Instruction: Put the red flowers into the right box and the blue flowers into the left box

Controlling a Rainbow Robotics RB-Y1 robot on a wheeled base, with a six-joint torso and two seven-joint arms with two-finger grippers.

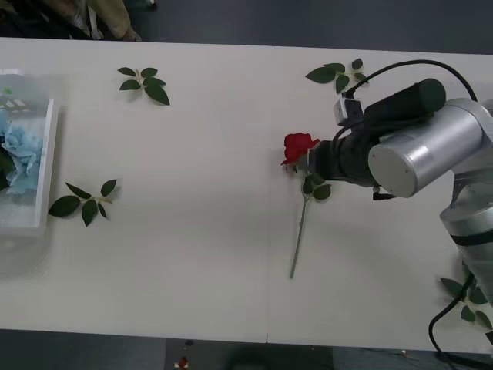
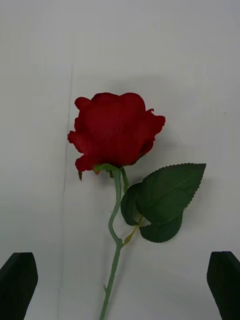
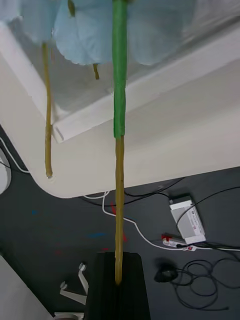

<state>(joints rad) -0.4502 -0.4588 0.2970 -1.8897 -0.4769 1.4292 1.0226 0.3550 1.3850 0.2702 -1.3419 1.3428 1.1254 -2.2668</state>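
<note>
Right gripper (image 2: pixel 120 285), jaws spread, hovers over a light, floppy artificial red rose (image 1: pixel 299 146) on the white desk (image 1: pixel 200 262); its thin green stem (image 2: pixel 112 270) looks the best hold. Left gripper (image 3: pixel 119 285) pinches a pale-blue flower's stem (image 3: pixel 119 190).

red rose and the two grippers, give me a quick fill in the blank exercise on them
1. The red rose lies flat on the ____.
2. The right gripper is open, its fingers on either side of the rose's ____.
3. The left gripper is shut on the stem of a ____ flower.
4. Blue flowers already lie in the ____ box.

Missing words: table; stem; blue; left
</note>
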